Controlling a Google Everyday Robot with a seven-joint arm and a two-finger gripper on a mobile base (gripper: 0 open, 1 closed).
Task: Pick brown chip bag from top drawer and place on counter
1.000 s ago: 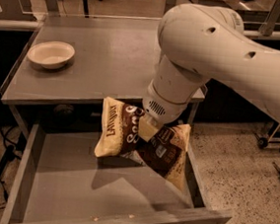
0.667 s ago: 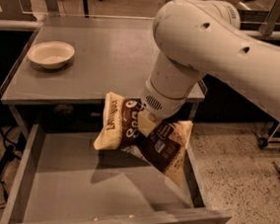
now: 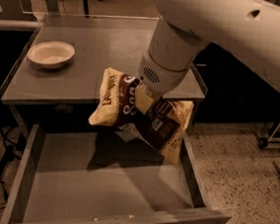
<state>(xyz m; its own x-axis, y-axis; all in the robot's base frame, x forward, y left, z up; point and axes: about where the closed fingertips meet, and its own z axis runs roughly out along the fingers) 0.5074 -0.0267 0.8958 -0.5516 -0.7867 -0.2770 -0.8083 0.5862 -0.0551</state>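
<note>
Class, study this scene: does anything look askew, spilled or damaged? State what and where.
The brown chip bag looks odd: pinched at its middle by the gripper, it hangs creased and tilted, both ends drooping, above the open top drawer. Pale specks, perhaps crumbs, lie near the drawer's front.

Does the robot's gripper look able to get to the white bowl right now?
Reach the bowl, probably: nothing stands between them on the counter. Grab it, likely not: the gripper is shut on the brown chip bag, above the top drawer.

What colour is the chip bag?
The chip bag: dark brown middle, cream-yellow ends, in the claw above the drawer; camera view.
</note>
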